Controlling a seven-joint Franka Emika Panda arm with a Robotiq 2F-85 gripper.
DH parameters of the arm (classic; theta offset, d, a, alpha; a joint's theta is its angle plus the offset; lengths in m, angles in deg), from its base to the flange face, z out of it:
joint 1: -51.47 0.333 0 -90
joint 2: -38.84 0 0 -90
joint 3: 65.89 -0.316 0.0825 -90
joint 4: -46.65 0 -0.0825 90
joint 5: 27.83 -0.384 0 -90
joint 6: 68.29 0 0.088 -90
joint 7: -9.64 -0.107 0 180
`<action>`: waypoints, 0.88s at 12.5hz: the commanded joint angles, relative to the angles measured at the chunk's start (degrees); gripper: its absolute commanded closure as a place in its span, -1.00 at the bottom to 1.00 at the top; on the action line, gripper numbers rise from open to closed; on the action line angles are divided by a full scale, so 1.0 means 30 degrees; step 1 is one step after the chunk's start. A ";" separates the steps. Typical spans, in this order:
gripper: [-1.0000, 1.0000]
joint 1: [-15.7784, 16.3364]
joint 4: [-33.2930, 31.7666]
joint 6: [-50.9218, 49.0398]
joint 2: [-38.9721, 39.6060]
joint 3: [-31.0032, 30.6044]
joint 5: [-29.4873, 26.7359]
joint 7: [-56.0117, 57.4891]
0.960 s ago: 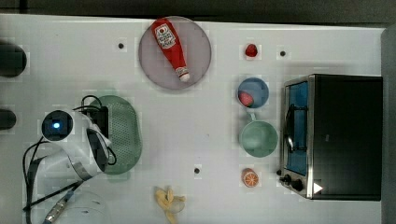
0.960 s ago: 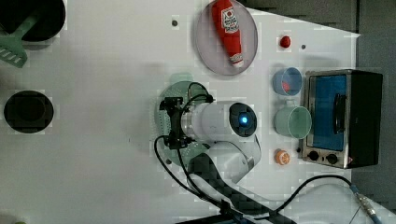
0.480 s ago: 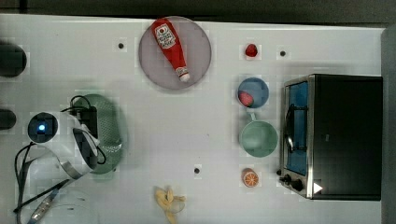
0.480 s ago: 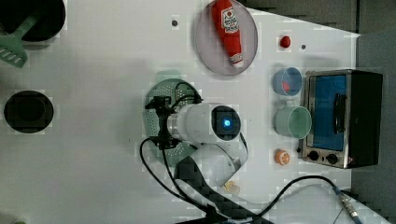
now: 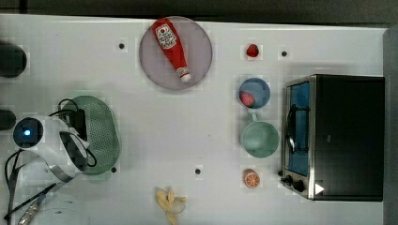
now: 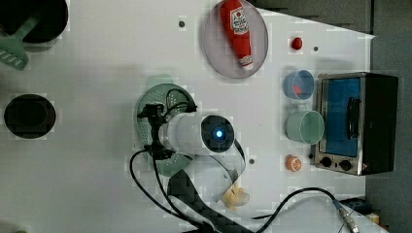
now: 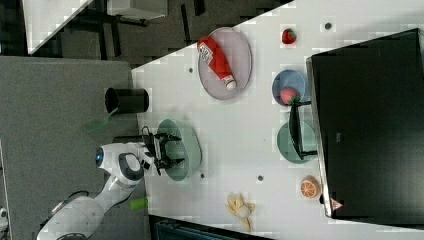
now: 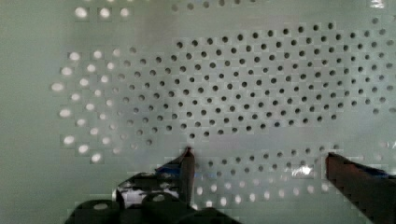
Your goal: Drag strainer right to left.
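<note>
The gripper (image 8: pixel 259 161) has its fingers spread wide inside the strainer (image 5: pixel 99 133), tips down on the perforated floor, gripping nothing. The strainer lies close to the desk's (image 5: pixel 155 117) left edge in the top view. Farther off, a ketchup bottle (image 5: pixel 172 48) rests on a grey plate (image 5: pixel 199 51) by the far edge, and a toaster oven (image 5: pixel 335 136) sits at the opposite end.
</note>
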 commanded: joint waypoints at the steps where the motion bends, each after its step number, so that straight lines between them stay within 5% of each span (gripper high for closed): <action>1: -1.00 0.0081 0.0589 -0.0163 -0.0090 -0.0045 -0.0611 -0.1133; 6: -1.00 0.0126 0.1019 -0.0608 -0.0240 0.0091 -0.0415 -0.1850; 11: -1.00 0.0074 0.0830 -0.5280 -0.4279 0.1827 -0.0083 0.5108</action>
